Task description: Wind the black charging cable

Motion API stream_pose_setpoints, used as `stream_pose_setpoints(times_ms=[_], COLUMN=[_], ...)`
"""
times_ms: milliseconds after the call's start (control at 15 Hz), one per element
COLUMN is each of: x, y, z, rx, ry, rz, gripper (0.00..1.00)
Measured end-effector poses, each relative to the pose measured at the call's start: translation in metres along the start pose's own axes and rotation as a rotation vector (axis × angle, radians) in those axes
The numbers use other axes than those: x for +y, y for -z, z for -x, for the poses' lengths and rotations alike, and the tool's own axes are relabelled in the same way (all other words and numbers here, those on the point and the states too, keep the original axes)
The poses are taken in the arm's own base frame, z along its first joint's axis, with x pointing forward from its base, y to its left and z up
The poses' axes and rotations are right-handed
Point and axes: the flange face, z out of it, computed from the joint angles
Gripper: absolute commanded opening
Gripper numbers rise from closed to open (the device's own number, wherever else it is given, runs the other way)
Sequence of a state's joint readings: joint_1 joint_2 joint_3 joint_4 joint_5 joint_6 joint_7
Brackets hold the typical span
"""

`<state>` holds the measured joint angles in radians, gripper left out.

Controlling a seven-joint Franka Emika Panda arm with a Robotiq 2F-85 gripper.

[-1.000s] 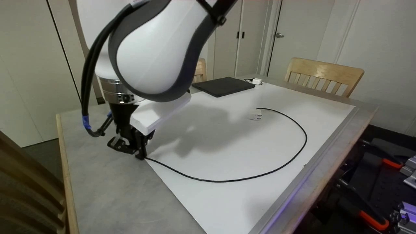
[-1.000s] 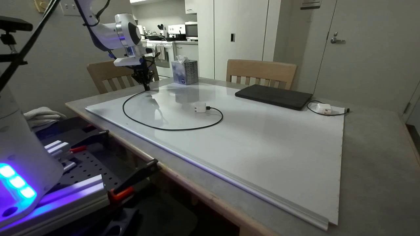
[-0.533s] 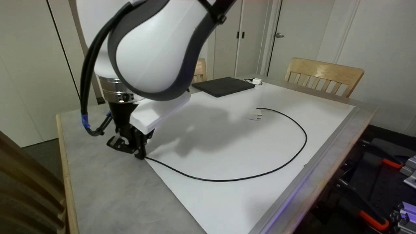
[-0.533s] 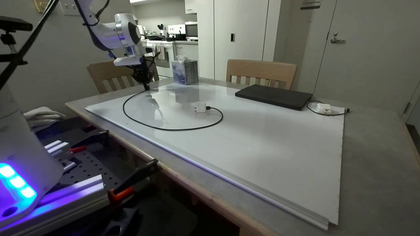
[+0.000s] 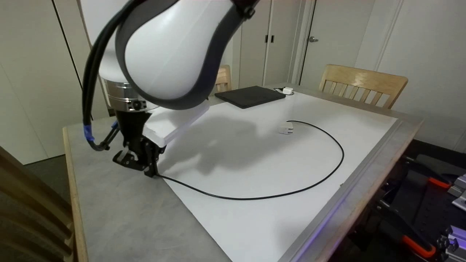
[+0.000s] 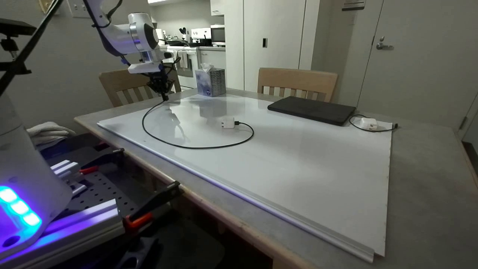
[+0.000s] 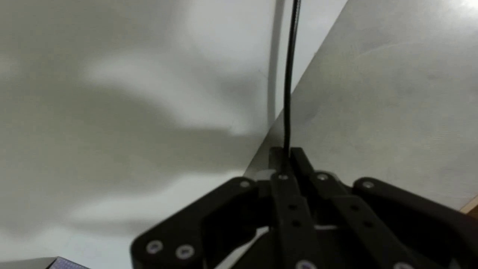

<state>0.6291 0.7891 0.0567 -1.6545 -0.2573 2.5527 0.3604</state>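
The black charging cable (image 5: 251, 199) lies in a wide open curve on the white board, seen in both exterior views (image 6: 198, 148). Its far end runs to a small white plug (image 5: 285, 128) that sits on the board; the plug also shows in an exterior view (image 6: 227, 122). My gripper (image 5: 151, 174) is shut on the cable's other end, low over the board's edge. In the wrist view the cable (image 7: 289, 67) runs straight out from between the fingertips (image 7: 286, 157), with its shadow beside it on the board. The cable's tip is hidden between the fingers.
The white board (image 6: 298, 179) lies on the grey table (image 5: 120, 211). A flat black pad (image 5: 250, 96) lies at its far side, beside another white plug with a short black cord (image 6: 369, 124). A tissue box (image 6: 211, 81) stands near the gripper. Wooden chairs (image 6: 297, 80) surround the table.
My gripper has moved a little toward the table's outer edge and slightly up, drawing the held cable end along. The curve near the gripper has shifted slightly; the white plug has stayed in place.
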Motion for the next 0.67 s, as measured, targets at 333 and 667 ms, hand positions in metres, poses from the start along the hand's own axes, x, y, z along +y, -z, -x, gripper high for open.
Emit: stream_pose_setpoints(times_ms=[333,667], x=[0.039,0.048], y=[0.002,0.004], z=[-0.004,-0.003], rx=[0.101,0.124], ry=[-0.101,-0.126], rz=[0.112,0.145], gripper=[0.01,0.06])
